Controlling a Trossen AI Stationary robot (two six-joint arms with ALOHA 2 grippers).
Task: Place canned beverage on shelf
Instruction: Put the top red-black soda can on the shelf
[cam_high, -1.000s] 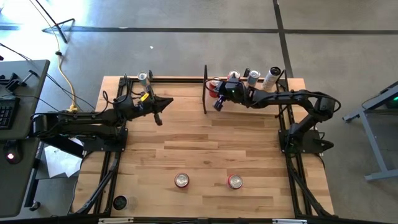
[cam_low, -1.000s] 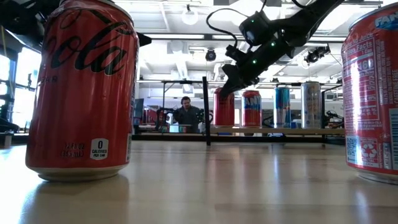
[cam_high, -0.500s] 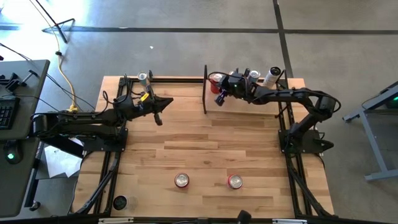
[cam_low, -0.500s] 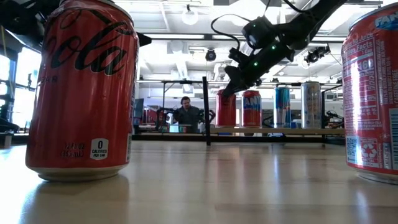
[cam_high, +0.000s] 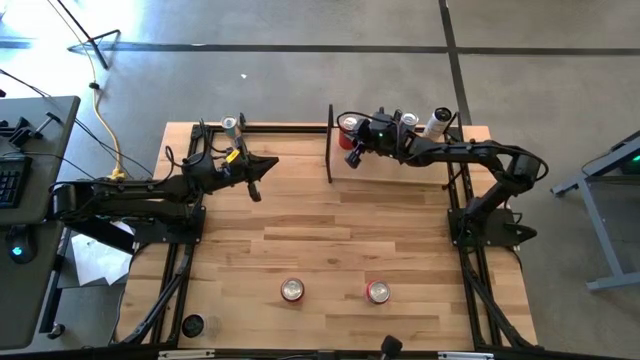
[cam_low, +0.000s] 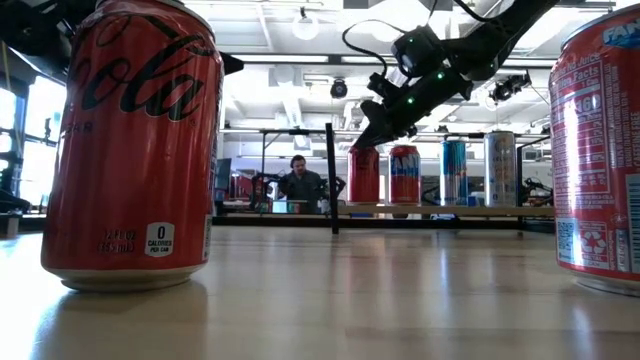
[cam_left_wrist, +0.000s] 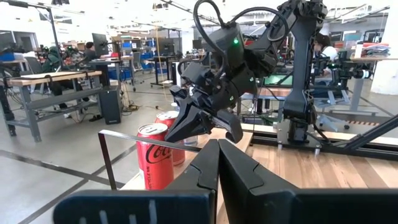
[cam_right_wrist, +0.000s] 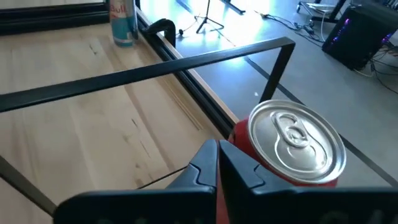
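A red cola can (cam_high: 347, 124) stands upright on its base on the shelf (cam_low: 440, 210), next to the shelf's black divider panel (cam_low: 331, 180); it also shows in the right wrist view (cam_right_wrist: 296, 144) and the low view (cam_low: 364, 176). My right gripper (cam_high: 351, 157) is shut and sits just on the near side of this can, tilted down toward it (cam_low: 364, 143). Three more cans (cam_low: 404, 173) stand on the shelf to the right. My left gripper (cam_high: 256, 190) is shut and empty over the far left of the table. My right gripper has its shut fingers (cam_right_wrist: 239, 167) right beside the red can's side wall just under the rim (cam_right_wrist: 244, 142), coming from the table's near side and slanting down. I cannot tell whether the finger touches the can. The can stands upright on the shelf.
Two red cans (cam_high: 291, 290) (cam_high: 377, 291) stand near the table's front edge and fill the low view's sides (cam_low: 135, 150). A slim can (cam_high: 232, 124) stands at the far left. Thin black bars (cam_right_wrist: 155, 65) edge the shelf. A person (cam_low: 300, 180) sits in the room behind.
My right gripper has gone toward the table's far edge and risen slightly. The red can has slid with it toward the far edge, farther back on the shelf beside the divider, and has stayed upright.
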